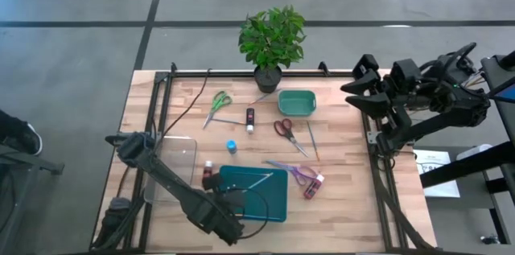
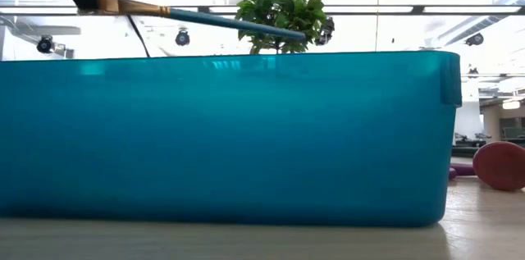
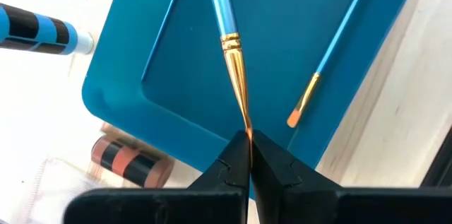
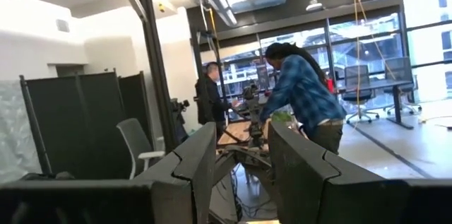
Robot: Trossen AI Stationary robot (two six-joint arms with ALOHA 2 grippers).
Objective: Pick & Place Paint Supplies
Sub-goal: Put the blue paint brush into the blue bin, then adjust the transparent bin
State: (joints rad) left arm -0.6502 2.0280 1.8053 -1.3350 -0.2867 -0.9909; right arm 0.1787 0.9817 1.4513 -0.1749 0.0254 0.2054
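Note:
My left gripper (image 3: 248, 155) is shut on a blue-handled brush (image 3: 224, 19) over the teal tray (image 1: 273, 203). In the low view this brush (image 2: 221, 20) runs above the tray's wall (image 2: 230, 137). A second blue-handled brush (image 3: 332, 54) lies flat on the tray floor. A blue black-striped bottle (image 3: 35, 30) and a pinkish bottle (image 3: 131, 162) lie on the table beside the tray. My right gripper (image 1: 358, 86) is open, raised over the table's right side and touching nothing. My left gripper pinches the brush between its two fingertips at the orange bristle end (image 3: 245, 121), just past the gold ferrule (image 3: 232, 44). The handle points straight away from the fingers. The brush is lifted clear above the tray, nearly level, with its free end sloping slightly down.
On the table's far half are green scissors (image 1: 217, 104), a black bottle (image 1: 250, 118), red scissors (image 1: 283, 129), a small teal bin (image 1: 296, 102), a loose brush (image 1: 312, 141) and a potted plant (image 1: 272, 42). Purple scissors (image 1: 294, 172) and a dark red bottle (image 1: 314, 184) lie right of the tray. A clear container (image 1: 173, 166) sits left.

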